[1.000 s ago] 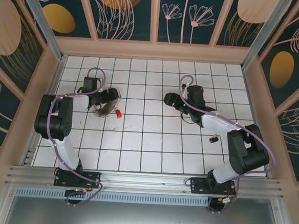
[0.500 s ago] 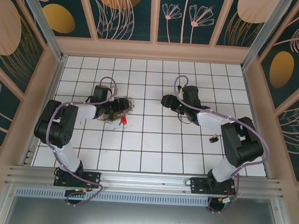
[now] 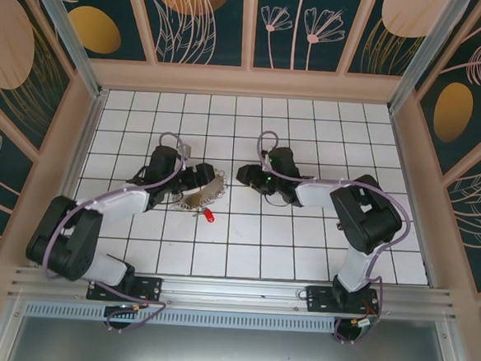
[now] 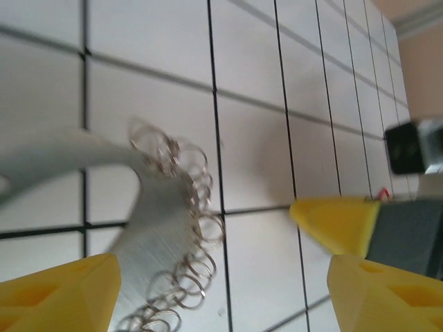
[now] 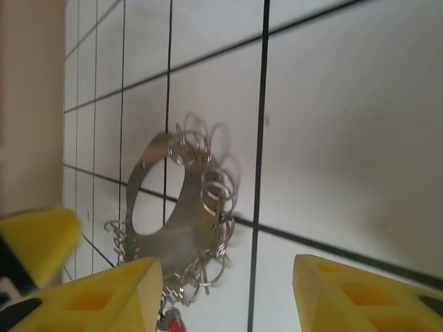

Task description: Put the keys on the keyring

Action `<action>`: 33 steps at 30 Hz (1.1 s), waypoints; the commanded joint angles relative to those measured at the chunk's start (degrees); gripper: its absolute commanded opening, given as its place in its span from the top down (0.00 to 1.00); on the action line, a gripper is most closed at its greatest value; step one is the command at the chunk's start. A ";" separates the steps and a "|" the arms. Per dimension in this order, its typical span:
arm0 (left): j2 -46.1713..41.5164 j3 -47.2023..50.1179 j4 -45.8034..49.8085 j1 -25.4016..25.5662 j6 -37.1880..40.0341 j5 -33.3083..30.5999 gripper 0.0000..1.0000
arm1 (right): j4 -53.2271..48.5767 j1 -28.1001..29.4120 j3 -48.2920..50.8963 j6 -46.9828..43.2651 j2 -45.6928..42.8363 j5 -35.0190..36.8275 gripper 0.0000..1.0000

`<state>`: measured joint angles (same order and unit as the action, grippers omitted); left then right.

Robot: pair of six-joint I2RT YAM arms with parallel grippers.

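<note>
The keyring [image 3: 207, 191] is a flat silvery hoop fringed with small wire rings. It is at my left gripper [image 3: 199, 180], tilted up off the tiles. In the left wrist view the keyring [image 4: 156, 228] lies against the left fingertip [image 4: 62, 294] of my left gripper [image 4: 221, 277]; bare tile fills only the right part of the wide gap between the jaws. A red-headed key [image 3: 209, 215] sits just below the hoop, and in the right wrist view this key [image 5: 171, 323] dangles under the keyring [image 5: 183, 221]. My right gripper [image 3: 243, 177] faces the hoop from the right. The right gripper [image 5: 227, 270] is open and holds nothing.
The white tiled floor [image 3: 245, 239] is boxed in by wooden walls on three sides. The right gripper's yellow finger [image 4: 336, 223] shows close by in the left wrist view. The left gripper's fingertip [image 5: 38, 235] shows at the left edge of the right wrist view.
My left gripper has moved right and nearer, carrying the keyring and red key along. My right gripper has moved left toward the hoop, and its jaws have narrowed somewhat.
</note>
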<state>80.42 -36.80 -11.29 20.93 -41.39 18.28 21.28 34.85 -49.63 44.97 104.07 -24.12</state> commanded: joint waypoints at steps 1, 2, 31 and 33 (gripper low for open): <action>-0.48 -2.17 8.43 -3.09 4.19 -9.46 0.20 | 2.96 2.23 -2.71 3.96 2.13 -1.69 0.47; 0.40 -2.80 9.64 -4.57 4.24 -9.03 0.21 | 2.06 2.83 -3.92 4.15 3.11 -1.85 0.48; 12.82 0.17 4.63 -8.54 9.90 5.04 0.39 | -4.49 9.36 -14.27 19.53 13.28 6.45 0.54; 12.76 0.54 4.43 -8.57 9.90 5.58 0.39 | -3.73 9.36 -15.00 19.46 13.87 6.37 0.54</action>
<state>91.79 -37.85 -6.74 12.32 -32.16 20.47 14.74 44.25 -62.83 62.98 115.00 -17.63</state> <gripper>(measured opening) 0.611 0.459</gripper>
